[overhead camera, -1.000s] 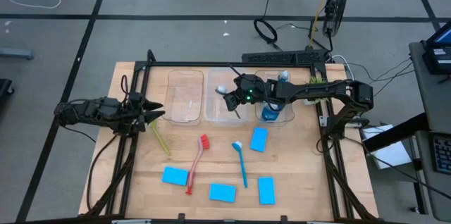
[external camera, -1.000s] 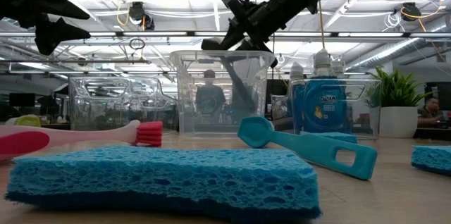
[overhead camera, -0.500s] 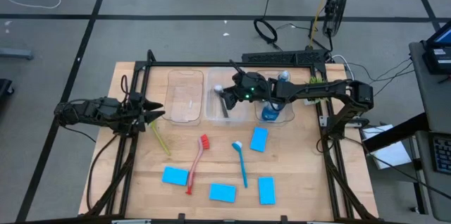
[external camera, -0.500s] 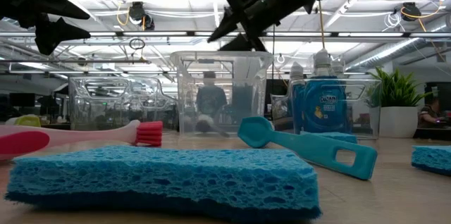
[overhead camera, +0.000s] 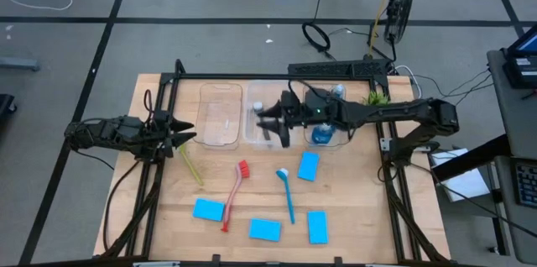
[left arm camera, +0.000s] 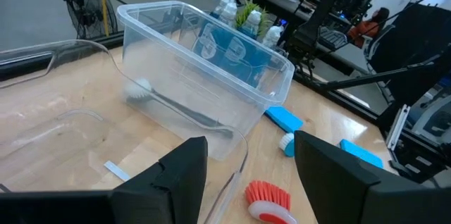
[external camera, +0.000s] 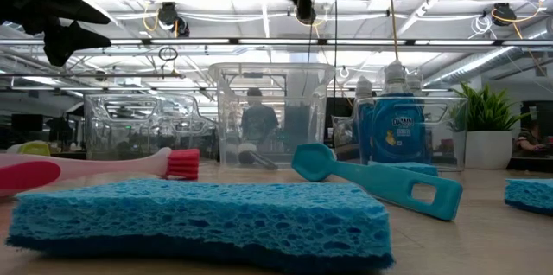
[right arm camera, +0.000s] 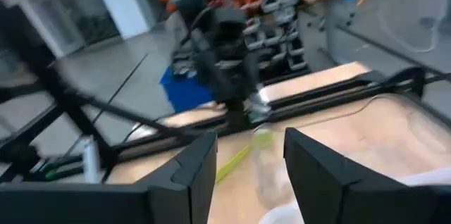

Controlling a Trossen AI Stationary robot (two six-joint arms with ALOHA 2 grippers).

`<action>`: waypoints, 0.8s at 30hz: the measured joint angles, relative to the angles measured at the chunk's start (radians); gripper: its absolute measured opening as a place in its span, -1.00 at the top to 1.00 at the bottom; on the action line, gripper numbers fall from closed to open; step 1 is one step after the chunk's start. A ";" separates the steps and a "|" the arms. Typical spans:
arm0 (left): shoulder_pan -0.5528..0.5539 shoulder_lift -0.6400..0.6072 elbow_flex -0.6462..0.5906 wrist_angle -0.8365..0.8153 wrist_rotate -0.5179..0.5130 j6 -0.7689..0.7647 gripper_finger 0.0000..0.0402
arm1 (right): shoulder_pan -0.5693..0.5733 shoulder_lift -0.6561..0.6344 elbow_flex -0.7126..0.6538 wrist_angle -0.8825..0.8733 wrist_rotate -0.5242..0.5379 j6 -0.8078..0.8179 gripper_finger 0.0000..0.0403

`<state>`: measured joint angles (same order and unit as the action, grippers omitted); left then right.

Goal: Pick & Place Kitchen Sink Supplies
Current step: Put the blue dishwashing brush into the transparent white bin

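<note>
Worktop [overhead camera: 352,217]: we log sponges, brushes.
Middle bin [overhead camera: 252,137]: grey brush [left arm camera: 184,110] inside.
Right tool [overhead camera: 263,123]: parted, empty, above bin.
Left tool [overhead camera: 190,134]: parted, empty.

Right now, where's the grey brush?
The grey brush lies inside the middle clear bin, between the empty left bin and the bottle bin, under the right gripper.
</note>
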<state>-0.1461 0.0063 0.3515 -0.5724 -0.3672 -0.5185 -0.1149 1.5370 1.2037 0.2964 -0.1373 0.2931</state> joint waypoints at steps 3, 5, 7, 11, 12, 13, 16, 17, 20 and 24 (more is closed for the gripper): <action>0.000 0.000 0.000 0.000 0.000 -0.001 -0.07 | 0.045 -0.031 0.000 -0.058 -0.024 -0.001 0.25; 0.000 0.000 0.000 0.000 0.000 0.001 -0.07 | 0.081 -0.046 0.000 -0.119 -0.021 0.016 0.25; 0.000 0.000 0.000 0.000 0.000 0.007 -0.07 | 0.119 -0.056 0.000 -0.183 -0.019 0.045 0.25; 0.000 0.000 0.000 0.000 -0.001 0.013 -0.07 | 0.192 -0.059 0.000 -0.260 -0.024 0.147 0.25; 0.000 0.000 0.000 0.000 0.000 0.014 -0.07 | 0.208 -0.058 0.000 -0.283 -0.025 0.174 0.25; 0.000 0.000 0.000 0.000 -0.001 0.015 -0.07 | 0.224 -0.057 0.000 -0.311 -0.025 0.199 0.25; 0.000 0.000 0.000 0.000 -0.001 0.016 -0.07 | 0.265 -0.058 0.000 -0.398 -0.026 0.276 0.25; 0.000 0.000 0.000 0.000 -0.001 0.016 -0.07 | 0.277 -0.058 0.000 -0.431 -0.027 0.305 0.25; 0.000 0.000 0.000 0.000 -0.001 0.016 -0.07 | 0.309 -0.057 0.000 -0.514 -0.029 0.388 0.25; 0.000 0.000 0.000 0.000 -0.001 0.016 -0.07 | 0.347 -0.058 0.000 -0.580 -0.029 0.483 0.25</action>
<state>-0.1461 0.0063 0.3515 -0.5724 -0.3679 -0.5022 0.2318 1.4792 1.2041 -0.2832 -0.1659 0.7765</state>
